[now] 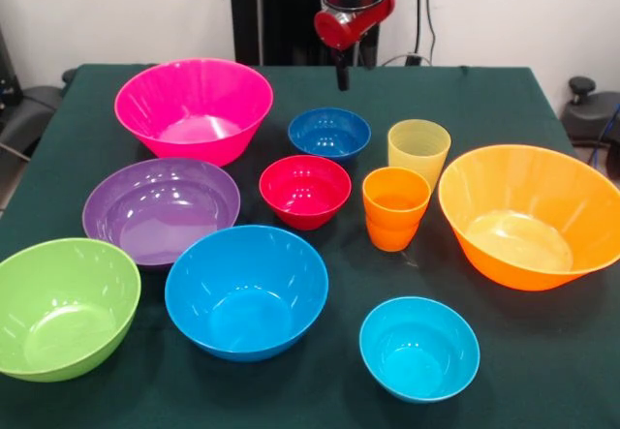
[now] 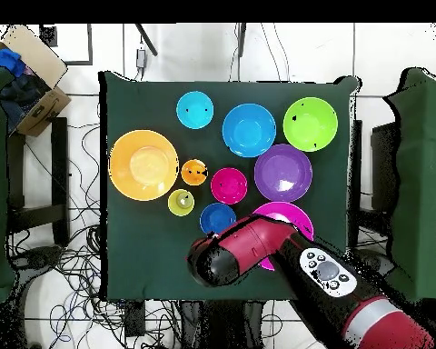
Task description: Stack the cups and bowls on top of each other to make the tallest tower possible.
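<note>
Green cloth covers the worktop (image 1: pixel 542 352), and on it every piece is set out singly: nothing is stacked, so the tower is judged not yet begun.

In the front view the large pink bowl (image 1: pixel 194 107) stands at the far left, with the purple bowl (image 1: pixel 161 209) just in front of it and the lime green bowl (image 1: pixel 63 308) at the near left corner. The sky blue bowl (image 1: pixel 246 291) sits near the middle front, and the cyan bowl (image 1: pixel 419 348) is to its right. The red bowl (image 1: pixel 305 190) and dark blue bowl (image 1: pixel 329 134) lie in the centre, the dark blue one farther back. To their right the pale yellow cup (image 1: pixel 418 152) stands upright, with the orange cup (image 1: pixel 395 207) just in front of it (apparently touching or nearly so). The large orange bowl (image 1: pixel 528 216) is seen at the right edge.

The tool (image 1: pixel 342 73) hangs above the far edge of the worktop, behind the dark blue bowl, and nothing is held by it. Whether it is released or clenched cannot be told, since only a narrow dark tip is shown.

All of the stacking is left: all eight bowls and both cups remain to be placed.
</note>
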Controlling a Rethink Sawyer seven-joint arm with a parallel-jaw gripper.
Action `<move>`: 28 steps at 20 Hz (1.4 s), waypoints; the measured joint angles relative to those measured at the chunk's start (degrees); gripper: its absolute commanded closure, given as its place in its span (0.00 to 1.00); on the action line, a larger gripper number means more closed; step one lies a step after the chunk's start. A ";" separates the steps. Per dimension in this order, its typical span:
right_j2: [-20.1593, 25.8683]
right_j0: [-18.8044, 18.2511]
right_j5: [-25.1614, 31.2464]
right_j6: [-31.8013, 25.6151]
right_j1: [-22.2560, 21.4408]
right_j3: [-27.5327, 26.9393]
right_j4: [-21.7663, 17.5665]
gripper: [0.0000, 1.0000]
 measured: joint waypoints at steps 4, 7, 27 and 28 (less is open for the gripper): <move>1.79 -1.67 1.10 -0.08 -0.01 -0.01 -1.64 0.00; 2.53 -2.57 1.73 -0.60 -0.05 -0.01 -2.86 0.00; 8.91 -14.78 3.56 -21.74 2.38 -1.64 -7.30 0.00; 8.99 -14.97 3.56 -22.82 2.63 -1.86 -7.32 0.00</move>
